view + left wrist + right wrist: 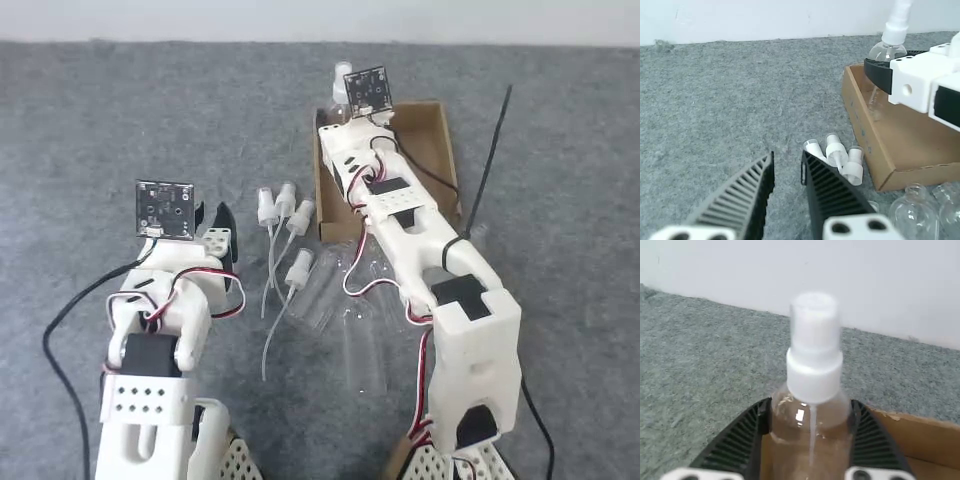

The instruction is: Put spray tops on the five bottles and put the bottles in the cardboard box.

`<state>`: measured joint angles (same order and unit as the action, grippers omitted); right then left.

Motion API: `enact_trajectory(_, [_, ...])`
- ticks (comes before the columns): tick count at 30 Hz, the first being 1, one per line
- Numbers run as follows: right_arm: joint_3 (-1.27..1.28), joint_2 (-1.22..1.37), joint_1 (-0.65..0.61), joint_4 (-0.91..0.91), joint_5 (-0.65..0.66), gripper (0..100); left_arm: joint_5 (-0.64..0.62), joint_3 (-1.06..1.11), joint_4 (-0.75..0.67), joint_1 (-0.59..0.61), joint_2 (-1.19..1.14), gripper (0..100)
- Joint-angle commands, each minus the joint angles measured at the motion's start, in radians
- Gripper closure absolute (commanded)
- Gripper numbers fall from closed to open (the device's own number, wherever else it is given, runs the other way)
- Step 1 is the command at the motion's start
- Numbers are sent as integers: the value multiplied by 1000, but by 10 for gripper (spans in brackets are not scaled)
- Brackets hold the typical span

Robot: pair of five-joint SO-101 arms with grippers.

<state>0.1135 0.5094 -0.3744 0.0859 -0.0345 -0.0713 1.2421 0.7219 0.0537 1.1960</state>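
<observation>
High view is showing the right arm [440, 260] stretching out across the cardboard box [428, 140], with its wrist ending over the box's far corner on the side facing the left arm. At that corner, the right gripper [811, 409] is clamping a clear capped bottle [790, 424] between its two black fingers. The bottle is standing upright and is wearing a white spray top [815, 347] on its neck. In the left wrist view the bottle's lower part is sitting just inside the box wall. Whether its base is touching the box floor cannot be told.

Four loose spray tops [285, 200] are lying on the grey carpet [110, 110] just beside the box wall that faces the left arm. Three are clustering near the box's near corner and one is lying a little farther from the box, their thin tubes trailing away from it. Several empty bottles [365, 350] are lying on their sides just off the box's near edge, uncapped, some partly under the right arm.

The left gripper [787, 156] is hovering over the carpet beyond the loose spray tops, well apart from the box. Its jaws are standing slightly apart and are gripping nothing.
</observation>
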Motion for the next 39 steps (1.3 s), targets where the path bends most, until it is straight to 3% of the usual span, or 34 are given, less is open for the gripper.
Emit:
enact_trajectory(1, [-54,-19,5,12,14,843,-5,-8,-25,3,15,923])
enact_trajectory(6, [-54,-21,5,12,14,837,-5,-8,-25,3,15,923])
enact_trajectory(13, [-58,-19,-10,-22,14,699,-5,-8,-21,3,15,923])
enact_trajectory(27, [-120,-47,-12,-45,14,695,-5,-8,-21,3,15,923])
enact_trajectory(33, [-149,-243,-13,-223,14,695,-5,-8,-25,3,15,923])
enact_trajectory(39, [-149,-527,-18,-536,8,695,-5,-8,-25,3,15,923])
